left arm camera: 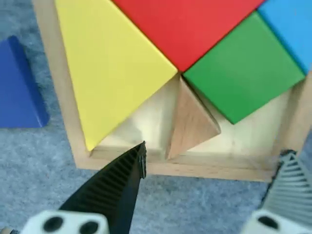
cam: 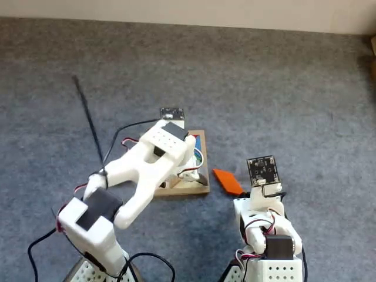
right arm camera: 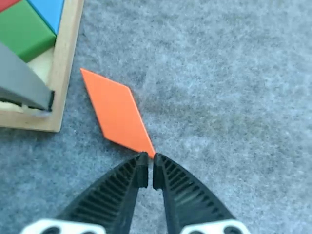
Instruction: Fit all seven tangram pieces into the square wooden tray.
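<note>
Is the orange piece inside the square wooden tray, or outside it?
Outside. The orange piece lies flat on the grey carpet beside the tray, apart from its rim.

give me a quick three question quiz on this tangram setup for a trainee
1. True or false: the orange piece lies inside the tray.
2. Which piece touches the bare wooden triangle in the tray? A) green square B) orange piece C) dark blue piece
3. Fill in: the right claw is ___ and the left claw is ___.

Key: 1 false, it lies on the carpet beside the tray; 2 A; 3 shut, open.
</note>
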Action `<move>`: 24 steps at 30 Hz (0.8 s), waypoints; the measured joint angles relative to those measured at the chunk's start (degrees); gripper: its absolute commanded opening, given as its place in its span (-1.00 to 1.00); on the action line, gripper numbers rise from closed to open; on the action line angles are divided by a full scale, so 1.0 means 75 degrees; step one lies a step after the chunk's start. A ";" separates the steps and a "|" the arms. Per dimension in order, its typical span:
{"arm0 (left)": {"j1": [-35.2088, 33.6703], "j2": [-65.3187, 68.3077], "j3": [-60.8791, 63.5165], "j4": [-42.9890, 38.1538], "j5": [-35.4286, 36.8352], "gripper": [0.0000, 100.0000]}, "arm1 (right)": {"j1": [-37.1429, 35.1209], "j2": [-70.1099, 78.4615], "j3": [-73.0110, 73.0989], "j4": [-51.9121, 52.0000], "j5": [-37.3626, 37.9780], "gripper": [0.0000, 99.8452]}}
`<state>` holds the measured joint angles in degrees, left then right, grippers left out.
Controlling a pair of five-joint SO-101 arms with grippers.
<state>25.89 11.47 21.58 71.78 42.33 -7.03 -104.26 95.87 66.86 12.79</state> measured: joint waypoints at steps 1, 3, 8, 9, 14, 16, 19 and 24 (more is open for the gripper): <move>0.0000 0.0117 -0.0070 0.0000 0.0000 -0.25 | 0.0000 0.0000 0.0000 0.0000 0.0000 -0.93; 0.0000 0.0188 -0.0188 0.0000 0.0000 -0.35 | 0.0000 0.0000 0.0000 0.0000 0.0000 -0.93; 0.0023 0.0188 -0.0305 -0.0117 0.0363 -0.65 | 0.0000 0.0000 0.0000 0.0000 0.0000 -0.93; 0.0012 0.0176 -0.0340 -0.0129 0.0375 -0.68 | 0.0000 0.0000 0.0000 0.0000 0.0000 -0.93; 0.0012 0.0223 -0.0352 -0.0129 0.0434 -0.77 | 0.0000 0.0000 0.0000 0.0000 0.0000 -0.93; 0.0023 0.0234 -0.0352 -0.0129 0.0445 -0.79 | 0.0000 0.0000 0.0000 0.0000 0.0000 -0.93; 0.0094 0.0234 -0.0340 -0.0105 0.0445 -0.83 | 0.0000 0.0000 0.0000 0.0000 0.0000 -0.93; 0.0363 0.0246 -0.0375 -0.0094 0.0844 -0.89 | 0.0000 0.0000 0.0000 0.0000 0.0000 -0.93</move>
<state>28.62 13.32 18.77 71.08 48.66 -7.03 -104.26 95.87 66.86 12.79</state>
